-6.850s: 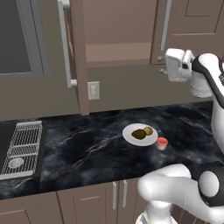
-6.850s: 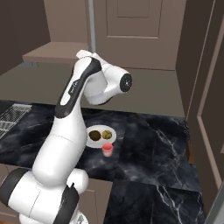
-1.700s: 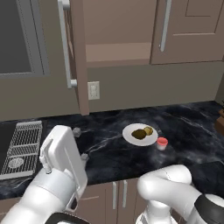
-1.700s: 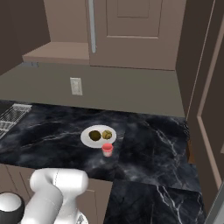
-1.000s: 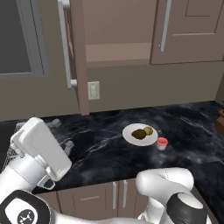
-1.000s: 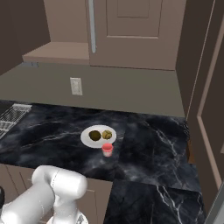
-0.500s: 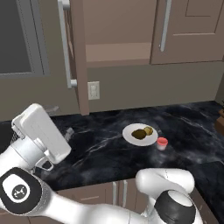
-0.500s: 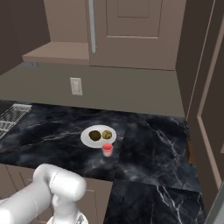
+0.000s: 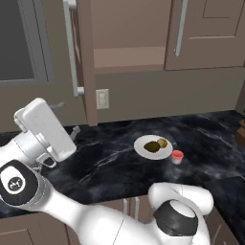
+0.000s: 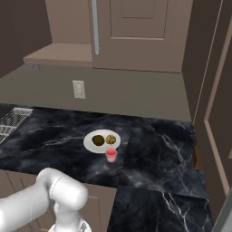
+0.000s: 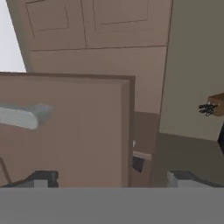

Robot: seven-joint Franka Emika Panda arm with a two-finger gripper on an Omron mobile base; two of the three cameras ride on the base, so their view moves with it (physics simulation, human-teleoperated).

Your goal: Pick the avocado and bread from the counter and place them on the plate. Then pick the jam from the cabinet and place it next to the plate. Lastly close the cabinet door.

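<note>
Since 0.5 s ago, the arm's hand has risen slightly at the left of the left base view, beside the open cabinet door (image 9: 83, 62). Claw (image 11: 111, 177) fingertips (image 11: 41, 178) stand wide apart, facing the door edge. Avocado (image 9: 151, 146) and bread (image 9: 162, 142) lie on the plate (image 9: 143, 153); the jam (image 9: 177, 156) stands just beside it on the desk (image 9: 210, 139).

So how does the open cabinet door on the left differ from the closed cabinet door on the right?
The open brown cabinet door stands swung out toward the camera, edge-on; the closed brown cabinet door lies flat against its cabinet. The open one leaves a bare shelf exposed beside it; the closed one hides its inside. Both are brown, each with a long vertical grey handle.
</note>
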